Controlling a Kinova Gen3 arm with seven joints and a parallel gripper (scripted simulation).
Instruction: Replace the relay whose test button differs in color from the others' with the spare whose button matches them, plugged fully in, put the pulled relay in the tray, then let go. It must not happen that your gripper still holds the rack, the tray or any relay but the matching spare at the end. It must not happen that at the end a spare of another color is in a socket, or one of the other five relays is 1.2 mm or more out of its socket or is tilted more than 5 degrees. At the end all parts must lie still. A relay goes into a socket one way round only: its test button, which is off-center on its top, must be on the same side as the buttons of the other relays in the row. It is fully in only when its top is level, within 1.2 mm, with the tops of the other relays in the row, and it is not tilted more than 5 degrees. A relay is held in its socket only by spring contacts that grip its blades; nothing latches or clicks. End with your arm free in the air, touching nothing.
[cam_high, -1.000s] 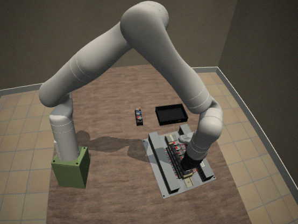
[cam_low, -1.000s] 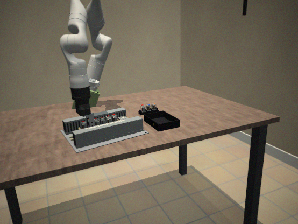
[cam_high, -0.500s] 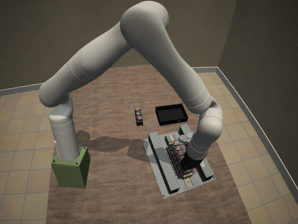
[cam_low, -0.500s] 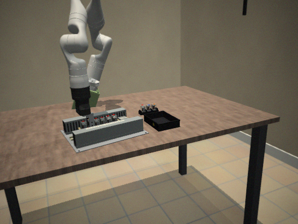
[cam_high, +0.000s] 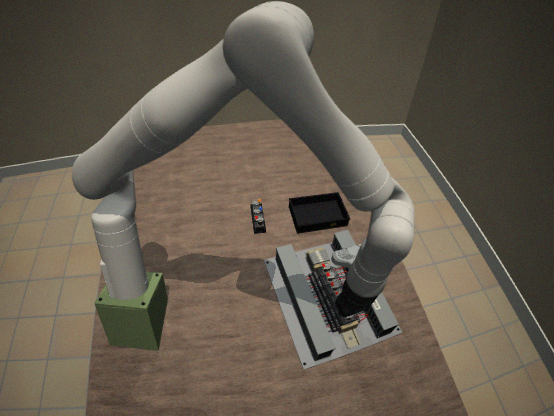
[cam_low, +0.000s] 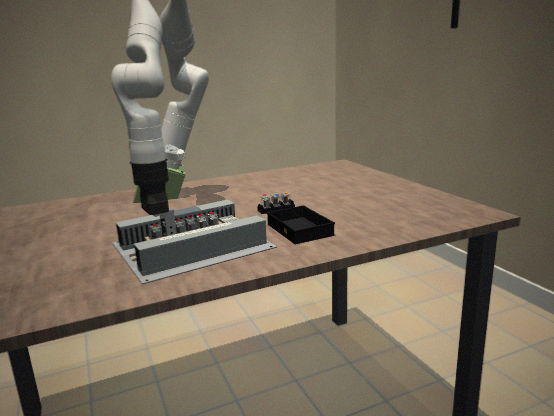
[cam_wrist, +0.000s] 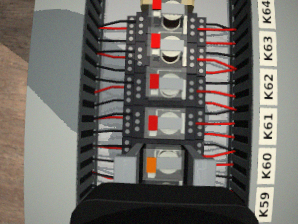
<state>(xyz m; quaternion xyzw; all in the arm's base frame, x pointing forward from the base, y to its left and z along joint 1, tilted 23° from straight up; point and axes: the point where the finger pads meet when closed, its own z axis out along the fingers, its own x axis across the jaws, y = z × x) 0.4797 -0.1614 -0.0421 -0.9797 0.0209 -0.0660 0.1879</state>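
Observation:
My gripper (cam_wrist: 162, 158) (cam_low: 168, 222) is shut on the orange-button relay (cam_wrist: 170, 159), at the K60 label, with one finger on each side. The relay looks upright and in line with its row; how deep it sits cannot be told. Its button is on the left in the wrist view, like the neighbours' red buttons. Red-button relays (cam_wrist: 170, 123) (cam_low: 201, 220) stand along the row. The spare holder (cam_high: 259, 229) bears a red-button spare (cam_low: 265, 201), a blue-button spare (cam_low: 275, 201) and an orange-button spare (cam_low: 286, 199). The black tray (cam_high: 322, 228) (cam_low: 315, 233) is empty.
Tall grey wire ducts (cam_high: 303, 305) (cam_low: 200, 243) flank the relay row on the mounting plate (cam_high: 296, 345). Thin red and black wires run from the sockets to the ducts. The tray and spare holder stand beyond the plate's far end in the top view.

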